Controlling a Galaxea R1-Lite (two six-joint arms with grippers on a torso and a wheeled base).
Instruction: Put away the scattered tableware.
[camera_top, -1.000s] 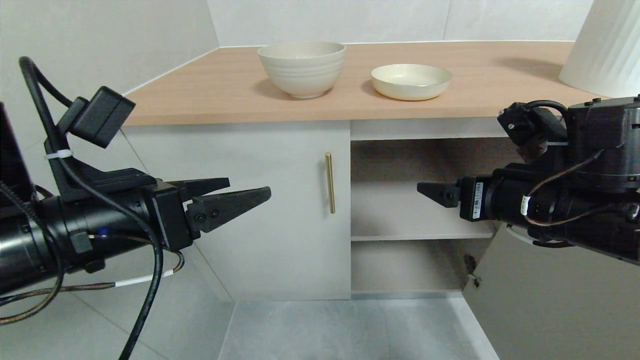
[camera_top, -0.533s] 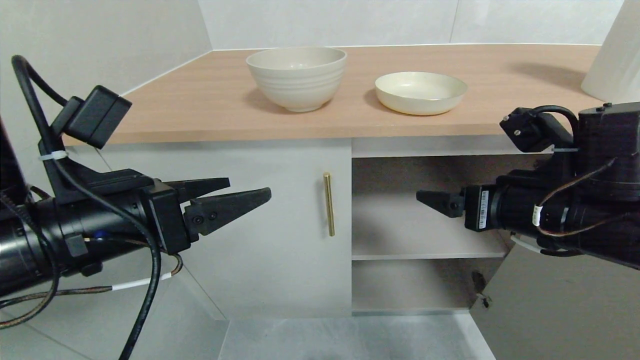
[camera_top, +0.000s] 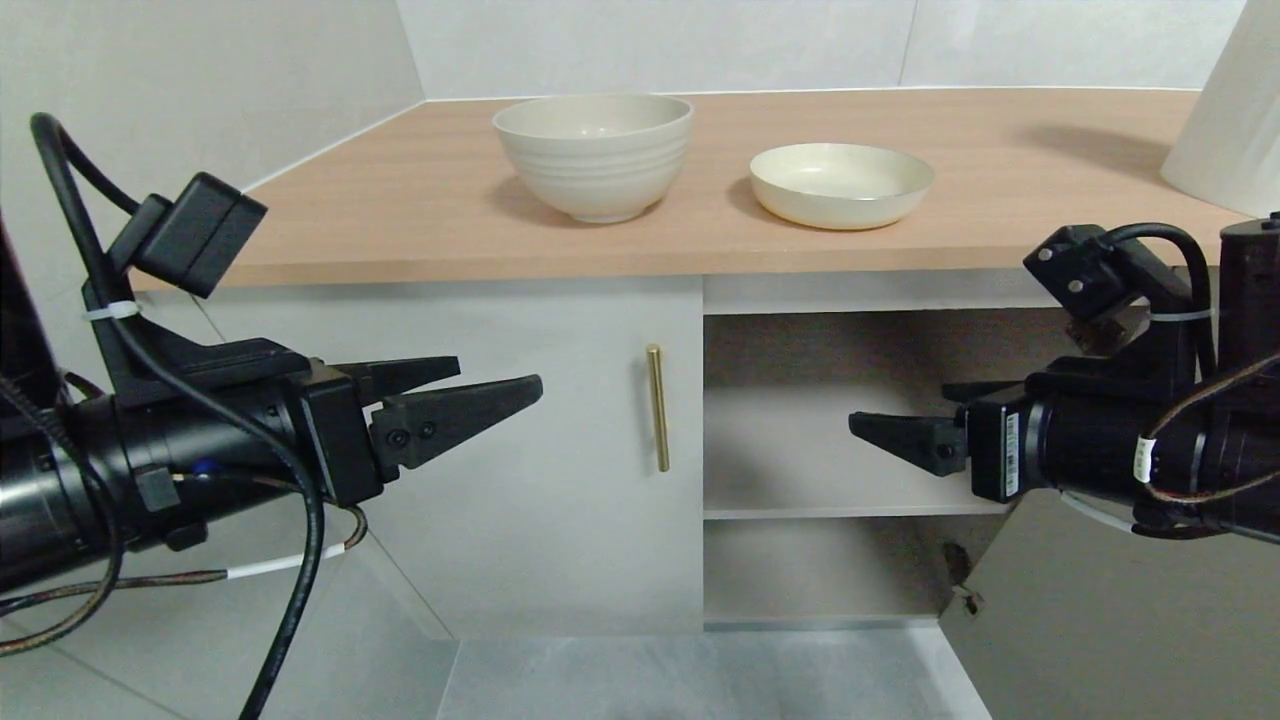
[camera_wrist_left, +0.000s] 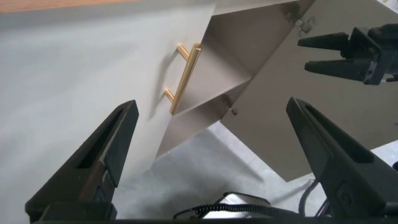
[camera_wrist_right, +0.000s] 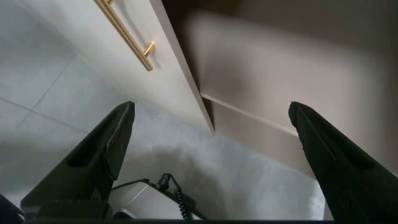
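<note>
Our left tool (camera_top: 500, 372) hangs open and empty in front of the closed cupboard door (camera_top: 520, 470). Our right tool (camera_top: 900, 405), its jaws likewise spread with nothing between them, hangs before the open compartment beside the brass handle (camera_top: 657, 408). Both sit below the worktop (camera_top: 400, 220), where the deep ribbed bowl (camera_top: 593, 155) and the shallow dish (camera_top: 841, 182) stand upright, side by side but apart. As we judge it, nothing has been put away yet and a first pick-up comes next. To do it well, we would lift a tool above the worktop's front edge before going in. We would pinch the rim with one finger inside and one outside, keep the piece level, and carry it down onto the bare shelf (camera_top: 830, 450) without catching the swung-out door (camera_top: 1100, 620). The worktop is pale wood, with a tall white ribbed object (camera_top: 1225, 130) at its right end. Pale tiled walls stand behind it and grey floor tiles lie below.
</note>
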